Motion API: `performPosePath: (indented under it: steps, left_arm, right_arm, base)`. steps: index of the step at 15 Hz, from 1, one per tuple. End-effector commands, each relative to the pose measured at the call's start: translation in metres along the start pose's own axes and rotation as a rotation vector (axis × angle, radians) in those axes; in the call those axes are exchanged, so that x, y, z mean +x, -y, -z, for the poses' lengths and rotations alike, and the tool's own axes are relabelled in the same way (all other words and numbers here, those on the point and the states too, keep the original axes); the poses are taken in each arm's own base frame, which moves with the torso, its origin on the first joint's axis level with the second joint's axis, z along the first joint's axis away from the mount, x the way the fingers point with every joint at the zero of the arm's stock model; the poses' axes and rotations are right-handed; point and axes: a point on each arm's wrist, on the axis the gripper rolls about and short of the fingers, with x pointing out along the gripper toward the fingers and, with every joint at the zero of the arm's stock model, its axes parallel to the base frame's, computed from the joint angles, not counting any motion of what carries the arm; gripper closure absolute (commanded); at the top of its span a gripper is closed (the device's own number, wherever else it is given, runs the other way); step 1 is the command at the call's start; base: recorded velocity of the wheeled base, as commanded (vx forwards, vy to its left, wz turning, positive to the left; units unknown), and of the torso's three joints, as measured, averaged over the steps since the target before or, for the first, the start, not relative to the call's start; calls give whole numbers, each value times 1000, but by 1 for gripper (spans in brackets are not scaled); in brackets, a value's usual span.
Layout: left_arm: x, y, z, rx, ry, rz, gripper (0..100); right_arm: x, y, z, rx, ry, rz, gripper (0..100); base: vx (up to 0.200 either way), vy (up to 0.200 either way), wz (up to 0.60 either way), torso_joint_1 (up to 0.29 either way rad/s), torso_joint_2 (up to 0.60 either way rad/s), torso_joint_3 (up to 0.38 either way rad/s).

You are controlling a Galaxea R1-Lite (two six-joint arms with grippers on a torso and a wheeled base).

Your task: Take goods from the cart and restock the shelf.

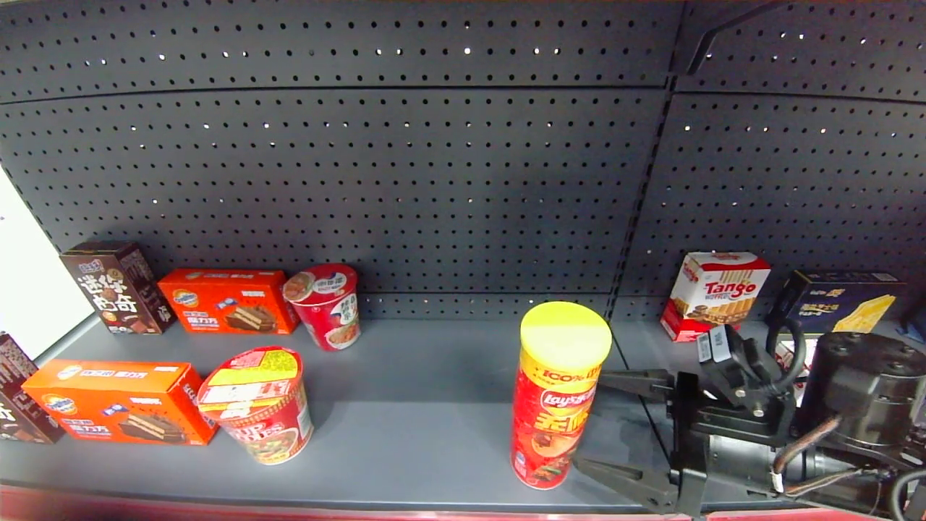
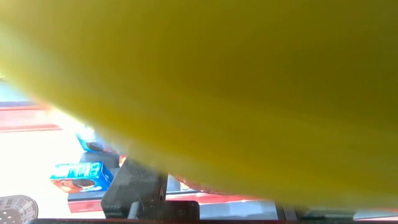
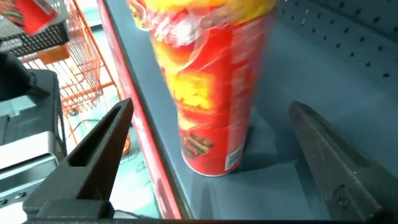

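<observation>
A tall red chips can with a yellow lid point(image 1: 558, 394) stands upright on the grey shelf point(image 1: 434, 405), near its front edge. My right gripper point(image 1: 592, 420) is open just to the can's right, one finger behind and one in front of it. In the right wrist view the can point(image 3: 214, 93) rises between the two spread fingers point(image 3: 102, 149), with a gap on each side. A blurred yellow surface point(image 2: 236, 81) sits right against the left wrist camera, with a dark part of my left gripper below it.
Two cup noodles point(image 1: 257, 405) point(image 1: 325, 304), two orange boxes point(image 1: 119, 401) point(image 1: 228, 300) and a brown box point(image 1: 116, 287) stand on the shelf's left. A white-red wafer box point(image 1: 712, 293) and a dark blue box point(image 1: 839, 300) stand at the back right. An orange wire cart point(image 3: 81, 68) is beyond the shelf's red front edge.
</observation>
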Motion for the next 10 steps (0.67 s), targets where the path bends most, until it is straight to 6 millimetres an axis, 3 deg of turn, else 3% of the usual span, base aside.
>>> performPosePath:
  steps: [1,8,10]
  left_arm:
    - [0,0,0,-1,0,0,100]
    - [2,0,3,-1,-14,1,100]
    - [2,0,3,-3,-10,1,100]
  right_arm:
    - [-20,-10,-5,-16,28,18,0]
    - [-62,-28,-47,-34,79,119,0]
    - [-89,-43,-58,11,86,231,0]
  base:
    - [0,0,0,0,0,0]
    - [0,0,0,0,0,0]
    - [0,0,0,0,0,0]
